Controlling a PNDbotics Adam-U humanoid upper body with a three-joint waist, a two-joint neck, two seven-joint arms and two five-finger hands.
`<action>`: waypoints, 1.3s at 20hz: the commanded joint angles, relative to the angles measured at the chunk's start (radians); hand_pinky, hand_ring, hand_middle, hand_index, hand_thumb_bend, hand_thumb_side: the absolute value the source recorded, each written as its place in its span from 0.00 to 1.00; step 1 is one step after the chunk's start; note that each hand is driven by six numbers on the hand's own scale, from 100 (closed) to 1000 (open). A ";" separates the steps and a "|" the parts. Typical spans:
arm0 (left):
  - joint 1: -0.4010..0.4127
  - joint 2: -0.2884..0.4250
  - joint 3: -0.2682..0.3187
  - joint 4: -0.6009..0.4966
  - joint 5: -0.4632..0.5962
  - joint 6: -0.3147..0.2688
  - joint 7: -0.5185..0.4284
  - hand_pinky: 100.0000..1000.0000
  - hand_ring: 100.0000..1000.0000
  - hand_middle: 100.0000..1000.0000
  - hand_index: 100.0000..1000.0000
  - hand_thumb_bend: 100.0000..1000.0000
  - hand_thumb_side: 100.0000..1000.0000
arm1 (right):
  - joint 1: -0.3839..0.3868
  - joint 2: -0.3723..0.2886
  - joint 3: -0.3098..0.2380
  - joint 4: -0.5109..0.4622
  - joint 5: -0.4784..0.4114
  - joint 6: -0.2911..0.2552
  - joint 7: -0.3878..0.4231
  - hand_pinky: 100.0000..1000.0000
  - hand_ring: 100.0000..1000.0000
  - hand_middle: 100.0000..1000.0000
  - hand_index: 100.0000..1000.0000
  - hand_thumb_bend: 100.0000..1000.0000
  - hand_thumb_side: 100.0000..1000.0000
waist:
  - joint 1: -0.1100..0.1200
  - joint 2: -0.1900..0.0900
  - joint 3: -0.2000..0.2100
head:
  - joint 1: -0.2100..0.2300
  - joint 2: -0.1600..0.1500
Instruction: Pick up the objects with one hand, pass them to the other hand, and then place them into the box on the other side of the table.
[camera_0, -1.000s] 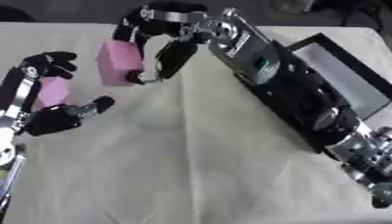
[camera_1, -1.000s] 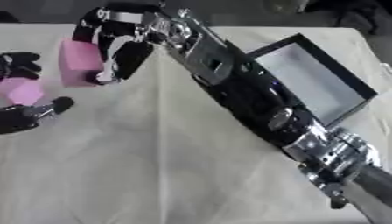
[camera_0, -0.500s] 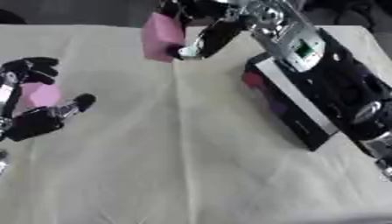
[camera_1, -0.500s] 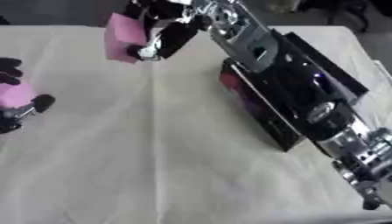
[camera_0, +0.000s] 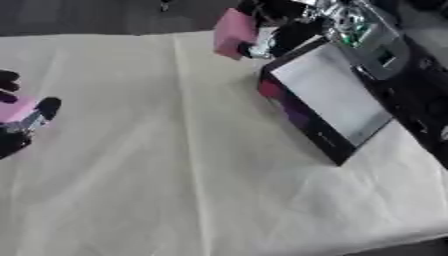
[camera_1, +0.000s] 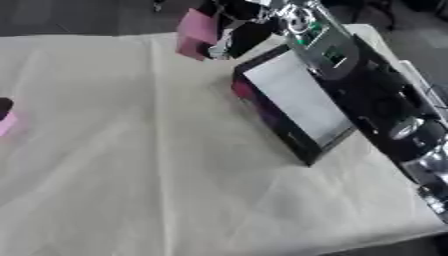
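Left eye view, box (camera_0: 328, 95) (black), cream tablecloth (camera_0: 175, 175)

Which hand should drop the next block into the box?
The right hand: it already holds a pink rectangular block beside the black open box. The left hand is across the table.

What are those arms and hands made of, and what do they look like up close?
The right arm is a bulky black casing with silver metal joints, a small green marking and a round silver fitting low down. The right hand has black fingers. Of the left hand, only dark fingertips with silvery parts show.
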 joint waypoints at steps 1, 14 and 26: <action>-0.004 0.031 0.022 -0.030 0.012 0.002 0.020 0.75 0.57 0.56 0.71 0.55 0.49 | 0.023 -0.073 -0.040 -0.005 0.022 -0.012 -0.036 0.76 0.50 0.40 0.46 0.29 0.00 | 0.017 -0.015 0.000 | -0.023 -0.022; 0.035 0.070 0.064 -0.059 0.062 0.015 0.081 0.75 0.56 0.55 0.71 0.54 0.48 | 0.155 -0.136 -0.103 0.082 0.126 -0.042 -0.140 0.77 0.53 0.41 0.47 0.33 0.00 | 0.021 -0.008 -0.003 | -0.038 -0.021; 0.044 0.074 0.095 -0.067 0.066 0.022 0.122 0.75 0.56 0.56 0.71 0.54 0.48 | 0.236 -0.170 -0.129 0.146 0.260 -0.097 -0.159 0.81 0.71 0.76 0.81 0.34 0.07 | 0.023 -0.009 -0.001 | -0.039 -0.017</action>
